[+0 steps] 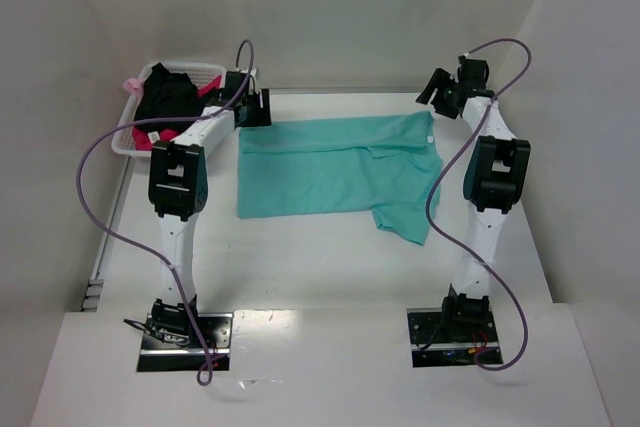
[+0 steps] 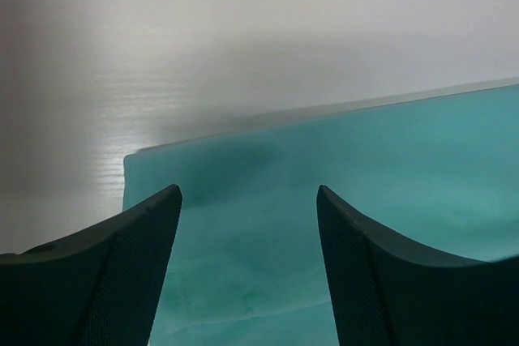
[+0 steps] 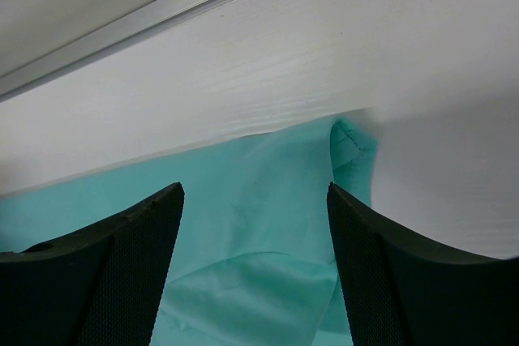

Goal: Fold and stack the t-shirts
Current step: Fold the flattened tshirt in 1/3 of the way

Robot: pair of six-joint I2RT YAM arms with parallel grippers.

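Note:
A teal t-shirt (image 1: pixel 335 167) lies folded lengthwise in the middle of the white table, one sleeve sticking out at its near right. My left gripper (image 1: pixel 253 107) hovers open over the shirt's far left corner (image 2: pixel 268 224); nothing is between its fingers (image 2: pixel 138 265). My right gripper (image 1: pixel 443 97) hovers open over the shirt's far right corner (image 3: pixel 259 224), where the edge curls up (image 3: pixel 350 151); it holds nothing.
A white basket (image 1: pixel 135 97) at the far left holds black and pink clothes (image 1: pixel 168 97). White walls close in the table on the left, back and right. A metal rail (image 3: pixel 162 14) runs along the table's far edge.

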